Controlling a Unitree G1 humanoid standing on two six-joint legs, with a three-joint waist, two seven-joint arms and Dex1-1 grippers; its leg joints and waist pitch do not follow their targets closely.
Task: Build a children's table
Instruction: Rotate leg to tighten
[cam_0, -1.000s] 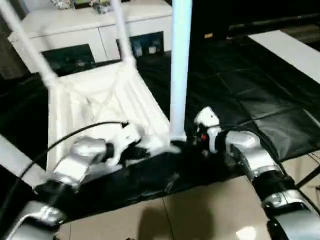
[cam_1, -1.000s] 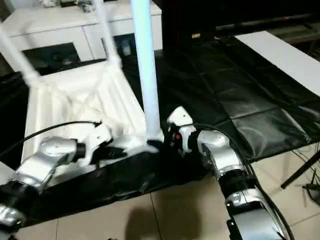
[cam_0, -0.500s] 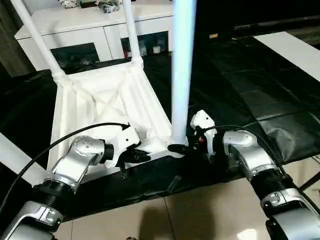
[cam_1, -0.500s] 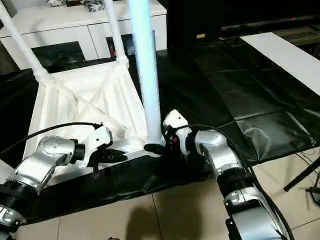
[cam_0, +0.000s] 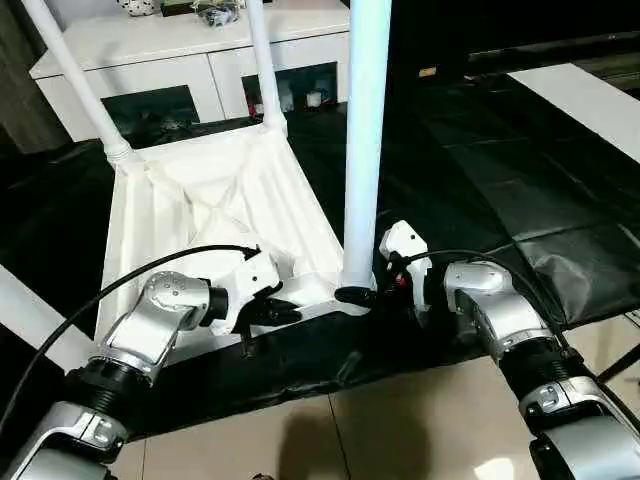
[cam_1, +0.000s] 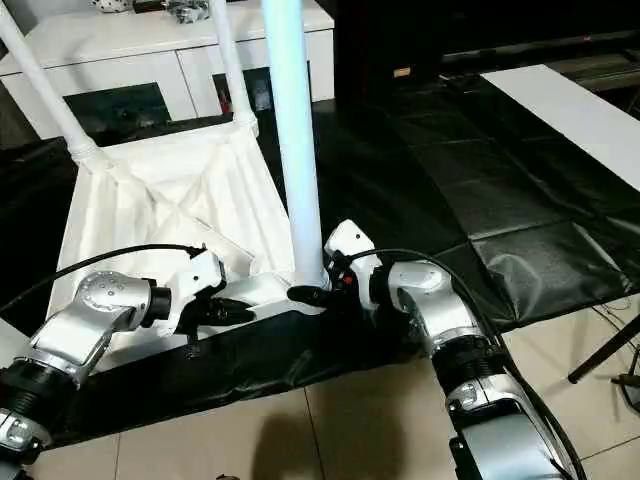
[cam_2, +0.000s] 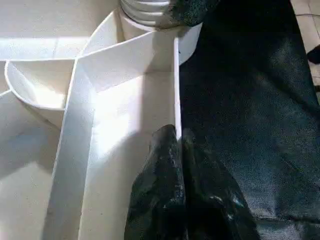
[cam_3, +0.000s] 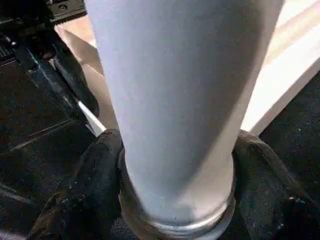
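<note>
Tabletop (cam_0: 200, 215): you see it upside down on the black bench (cam_0: 520, 190).
Left pincer (cam_2: 176, 145): closed on its near rim.
Right pincer (cam_3: 175, 200): its fingers hug the near leg (cam_0: 362, 140) base, at the corner socket.

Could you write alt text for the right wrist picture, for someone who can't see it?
A thick white tubular table leg stands upright, the right gripper with black fingers closing around its ringed base. Behind it lie the white plastic tabletop rim and black table cover.
</note>
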